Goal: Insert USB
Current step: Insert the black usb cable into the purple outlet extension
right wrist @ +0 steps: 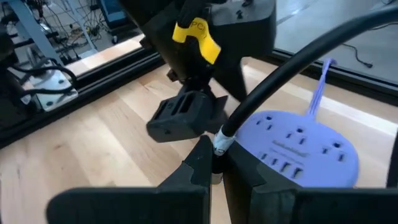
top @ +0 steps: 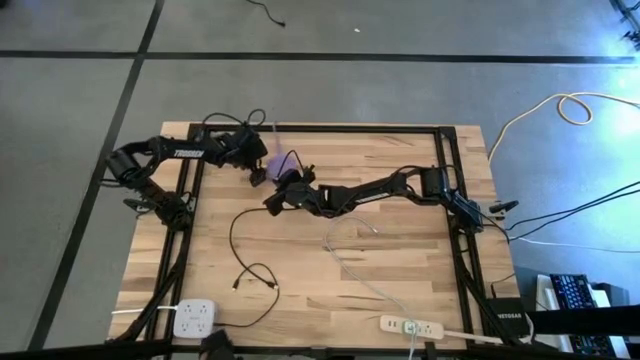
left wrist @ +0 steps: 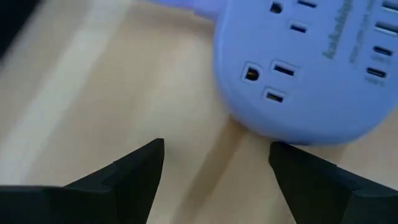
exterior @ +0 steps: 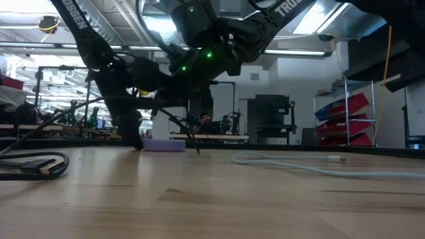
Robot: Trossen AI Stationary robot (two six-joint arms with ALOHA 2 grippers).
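Now right tool (right wrist: 214,163) pinches USB plug (right wrist: 220,142) just above purple hub (right wrist: 298,149) — should line plug with slot, push straight. Left tool (left wrist: 214,168) spread beside hub — could steady it.

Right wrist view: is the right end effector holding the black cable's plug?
Yes, the right end effector is shut on the black cable at its plug, just above the purple power strip.

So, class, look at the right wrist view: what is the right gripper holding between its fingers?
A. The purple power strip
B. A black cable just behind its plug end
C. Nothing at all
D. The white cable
B: the right gripper is shut on the black cable at its silver-tipped end, poised beside the purple power strip, while the left gripper is open next to that strip.
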